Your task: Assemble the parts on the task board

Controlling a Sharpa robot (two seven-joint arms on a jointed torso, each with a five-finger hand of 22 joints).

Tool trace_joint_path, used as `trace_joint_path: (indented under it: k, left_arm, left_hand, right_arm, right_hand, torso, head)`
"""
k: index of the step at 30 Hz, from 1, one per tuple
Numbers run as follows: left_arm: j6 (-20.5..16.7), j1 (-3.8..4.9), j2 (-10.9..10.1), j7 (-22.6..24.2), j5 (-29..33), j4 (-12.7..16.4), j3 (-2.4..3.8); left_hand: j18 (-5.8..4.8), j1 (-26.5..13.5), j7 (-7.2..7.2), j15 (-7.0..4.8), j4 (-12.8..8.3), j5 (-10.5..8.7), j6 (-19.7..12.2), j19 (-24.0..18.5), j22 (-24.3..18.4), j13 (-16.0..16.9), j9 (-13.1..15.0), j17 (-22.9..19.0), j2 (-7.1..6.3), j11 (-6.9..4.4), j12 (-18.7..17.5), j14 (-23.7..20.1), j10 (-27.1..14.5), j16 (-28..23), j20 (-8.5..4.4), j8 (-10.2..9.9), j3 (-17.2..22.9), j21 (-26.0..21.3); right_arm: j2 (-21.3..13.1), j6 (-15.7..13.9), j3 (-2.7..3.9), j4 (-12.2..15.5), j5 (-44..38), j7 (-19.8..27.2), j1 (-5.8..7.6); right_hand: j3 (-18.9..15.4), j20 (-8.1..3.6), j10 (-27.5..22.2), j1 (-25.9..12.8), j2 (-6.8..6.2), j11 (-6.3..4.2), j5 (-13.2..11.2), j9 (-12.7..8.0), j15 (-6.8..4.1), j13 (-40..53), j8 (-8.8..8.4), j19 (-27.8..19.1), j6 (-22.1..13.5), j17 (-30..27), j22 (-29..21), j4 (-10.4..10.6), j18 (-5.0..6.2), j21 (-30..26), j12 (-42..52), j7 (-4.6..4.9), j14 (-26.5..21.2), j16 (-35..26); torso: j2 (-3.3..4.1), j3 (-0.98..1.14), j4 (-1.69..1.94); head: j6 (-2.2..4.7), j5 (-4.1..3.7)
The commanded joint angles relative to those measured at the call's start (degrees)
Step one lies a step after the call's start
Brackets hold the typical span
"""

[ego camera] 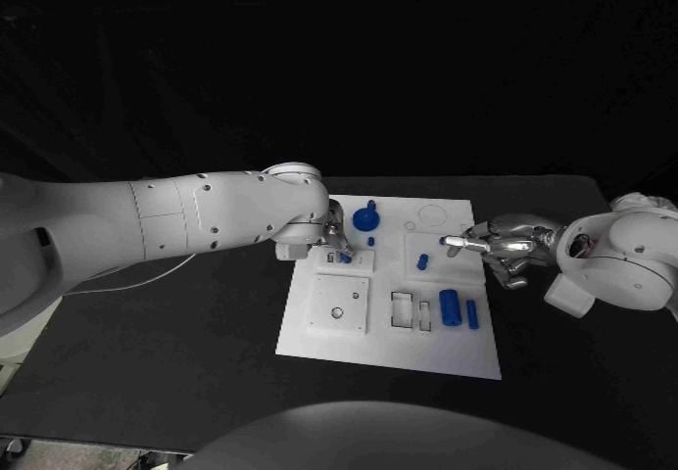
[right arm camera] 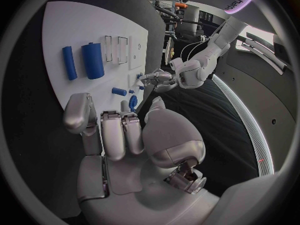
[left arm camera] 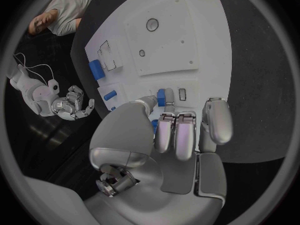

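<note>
The white task board (ego camera: 319, 338) (left arm camera: 206, 20) (right arm camera: 62, 25) lies mid-table. My left hand (ego camera: 331, 238) (left arm camera: 182, 131) hovers over the board's upper left and pinches a small blue part (ego camera: 344, 258) (left arm camera: 161, 97) between thumb and a finger, just above a slot. My right hand (ego camera: 502, 251) (right arm camera: 119, 130) sits at the board's right edge, fingers apart, holding nothing. A round blue part (ego camera: 368, 215), a short peg (ego camera: 422, 261) (right arm camera: 119, 91), a thick cylinder (ego camera: 450, 306) (right arm camera: 92, 60) and a thin cylinder (ego camera: 472, 313) (right arm camera: 69, 62) lie on the board.
A raised white square plate (ego camera: 342, 304) (left arm camera: 164, 35) with a small hole and two rectangular slots (ego camera: 405, 309) occupy the board's lower half. My left arm (ego camera: 169, 220) reaches across the table's left side. Black table surrounds the board.
</note>
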Motion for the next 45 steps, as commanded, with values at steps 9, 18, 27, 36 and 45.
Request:
trace_joint_path:
  k: [9, 18, 27, 36, 45]
  left_arm:
    - [1.5, -0.02, 0.0, -3.9, -1.0, 0.0, 0.01]
    - [1.5, -0.08, 0.2, -3.9, -1.0, 0.0, 0.01]
    - [1.0, -0.13, 0.4, -3.7, -0.8, -0.1, 0.01]
    - [-1.1, -0.15, -0.1, -3.5, -1.5, 0.5, 0.01]
    - [-2.1, -0.15, -0.7, -3.5, -2.7, 1.3, 0.01]
  left_hand:
    - [0.66, -0.8, 0.12, -0.17, 0.0, 0.16, -0.3, -0.2, -0.2, 12.1, 0.1, 15.1, -0.01, -0.21, -0.5, 5.9, 2.6, 0.1, -0.09, -0.2, 0.4, -0.2]
    - [0.69, -1.3, 0.42, -0.06, 0.2, -0.45, -0.9, -0.3, -0.3, 11.9, -0.1, 15.1, -0.02, -0.02, -0.7, 5.9, 2.3, 0.1, -0.06, -1.0, 0.6, -0.5]
    - [0.70, -1.8, 0.57, 0.08, 0.4, -1.76, -0.9, -0.4, -0.3, 11.8, -0.2, 15.1, 0.03, 0.14, -0.8, 5.9, 2.2, 0.1, 0.04, -1.6, 0.6, -0.6]
    - [0.61, -1.4, 0.38, 0.04, -0.2, -1.45, -0.3, 0.0, 0.1, 12.0, -0.1, 15.1, 0.11, 0.03, -0.6, 5.9, 2.4, 0.1, 0.06, -1.7, 1.0, -0.4]
    - [0.36, -1.4, -0.53, -0.57, -0.8, -0.91, 2.4, 1.2, 1.3, 12.4, 1.0, 15.1, 0.01, -0.71, -0.3, 5.9, 3.0, 0.1, -0.40, -0.5, 1.6, 0.2]
  right_arm:
    - [0.1, 1.8, -0.02, -0.2, -0.1, -0.5, -0.13]
    - [0.2, 2.1, -0.02, -0.4, 0.0, -0.7, -0.27]
    - [0.3, 2.2, -0.02, -0.5, 0.1, -0.7, -0.36]
    - [0.1, 2.2, -0.02, -0.4, 0.2, -0.7, -0.39]
    - [-0.2, 2.4, -0.02, -0.4, 0.2, -0.9, -0.42]
  right_hand:
    - [0.5, 0.03, 3.0, 0.7, 0.14, -0.04, 0.4, -0.1, 0.34, 12.4, -0.39, -0.9, -0.4, 8.1, 7.5, -0.2, 0.82, -0.8, -0.5, 0.02, -0.1, -0.7]
    - [0.6, 0.06, 2.5, 0.9, 0.11, -0.01, 0.5, -0.1, 0.36, 12.1, -0.42, -1.3, -0.4, 7.7, 7.3, -0.3, 0.95, -1.5, -0.8, 0.04, -0.4, -1.1]
    - [0.7, 0.09, 2.1, 1.0, 0.12, 0.01, 0.6, -0.1, 0.38, 11.8, -0.43, -1.6, -0.4, 7.4, 7.2, -0.4, 1.03, -1.9, -1.0, 0.08, -0.7, -1.5]
    - [0.8, 0.10, 1.9, 1.0, 0.12, 0.03, 0.6, -0.1, 0.40, 11.7, -0.45, -1.8, -0.5, 7.2, 7.1, -0.4, 1.10, -2.3, -1.2, 0.09, -0.8, -1.7]
    - [0.9, 0.13, 1.5, 1.1, 0.12, 0.05, 0.6, -0.1, 0.42, 11.4, -0.48, -2.1, -0.5, 7.0, 7.0, -0.4, 1.18, -2.7, -1.4, 0.11, -1.1, -2.0]
  torso:
    - [-0.04, -0.02, -0.02]
    - [-0.01, -0.02, -0.07]
    - [0.01, 0.01, -0.05]
    - [0.02, -0.01, 0.02]
    - [-0.05, 0.00, 0.04]
  head:
    - [0.00, 0.24]
    - [0.00, 0.36]
    - [0.00, 0.30]
    - [0.00, 0.19]
    - [0.00, 0.45]
